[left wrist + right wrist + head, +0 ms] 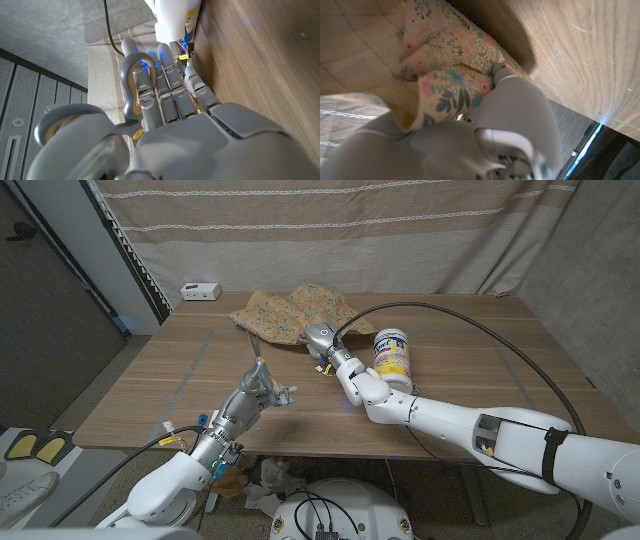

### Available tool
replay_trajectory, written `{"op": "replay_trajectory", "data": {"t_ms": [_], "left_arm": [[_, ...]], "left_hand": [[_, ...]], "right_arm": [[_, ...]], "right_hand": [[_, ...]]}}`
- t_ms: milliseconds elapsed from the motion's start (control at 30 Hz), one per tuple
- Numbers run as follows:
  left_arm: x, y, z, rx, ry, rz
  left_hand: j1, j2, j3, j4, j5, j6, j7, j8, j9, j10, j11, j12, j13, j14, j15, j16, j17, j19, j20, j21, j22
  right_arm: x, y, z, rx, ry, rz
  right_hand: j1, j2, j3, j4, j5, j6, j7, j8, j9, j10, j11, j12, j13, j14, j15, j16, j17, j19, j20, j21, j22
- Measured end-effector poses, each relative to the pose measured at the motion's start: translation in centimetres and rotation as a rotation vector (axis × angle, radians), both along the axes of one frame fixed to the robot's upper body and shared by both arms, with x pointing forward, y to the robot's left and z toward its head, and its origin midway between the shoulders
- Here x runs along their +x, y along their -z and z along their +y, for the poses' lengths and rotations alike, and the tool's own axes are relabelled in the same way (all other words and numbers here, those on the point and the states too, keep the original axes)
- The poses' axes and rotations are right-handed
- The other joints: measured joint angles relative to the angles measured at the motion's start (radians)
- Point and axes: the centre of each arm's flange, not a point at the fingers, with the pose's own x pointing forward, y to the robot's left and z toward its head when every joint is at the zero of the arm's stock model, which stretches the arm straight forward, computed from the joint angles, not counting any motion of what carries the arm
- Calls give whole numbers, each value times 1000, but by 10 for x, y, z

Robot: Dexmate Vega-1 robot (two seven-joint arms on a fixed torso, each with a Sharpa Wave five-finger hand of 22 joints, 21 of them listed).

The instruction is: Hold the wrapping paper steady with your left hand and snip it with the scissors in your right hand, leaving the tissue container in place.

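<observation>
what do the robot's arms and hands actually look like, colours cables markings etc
Both arms have glossy white rounded shells with grey joints. The right arm carries a black band near the elbow and a thick black cable looping over the table. The left arm has yellow and blue connectors at the wrist. The left hand and right hand are grey, and the left hand's fingers are segmented with tan pads.

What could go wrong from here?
1. The right arm passes right beside the container; a swing could knock it.
2. The scissors sit in the left hand, tips at the paper, with the right hand at its edge: roles look swapped, so cutting may be awkward.
</observation>
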Motion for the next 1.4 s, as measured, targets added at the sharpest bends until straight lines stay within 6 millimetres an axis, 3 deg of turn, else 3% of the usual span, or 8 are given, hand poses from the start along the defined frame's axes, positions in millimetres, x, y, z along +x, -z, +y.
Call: {"op": "replay_trajectory", "data": {"t_ms": [100,833,1400], "left_arm": [[1,0,-1,1,0,2],[5,-5,-5,16,-1,25],[4,-6,-7,33,-8,67]], "left_hand": [[0,0,0,0,0,0,0,0,-1,0,0,0,0,0,0,0,-1,0,0,0,0],[-5,5,4,4,0,9,2,-7,2,3,3,0,1,0,0,0,-2,0,0,0,0],[-11,-1,4,4,0,7,4,-10,7,5,5,0,0,0,0,0,-5,0,0,0,0]], "right_arm": [[-3,-1,-6,9,-24,-20],[-16,-4,-48,96,-144,-157],[-25,-5,-80,156,-191,-270]], "right_hand": [[4,-4,5,1,-5,4,-4,-5,0,0,0,0,4,0,0,1,1,-18,0,1,5],[7,-1,25,8,-21,14,-2,-20,5,0,0,-1,14,9,-2,17,10,-25,4,27,24],[16,-11,25,8,-23,32,-6,-28,5,0,0,-1,14,9,-2,17,10,-37,5,47,42]]}}
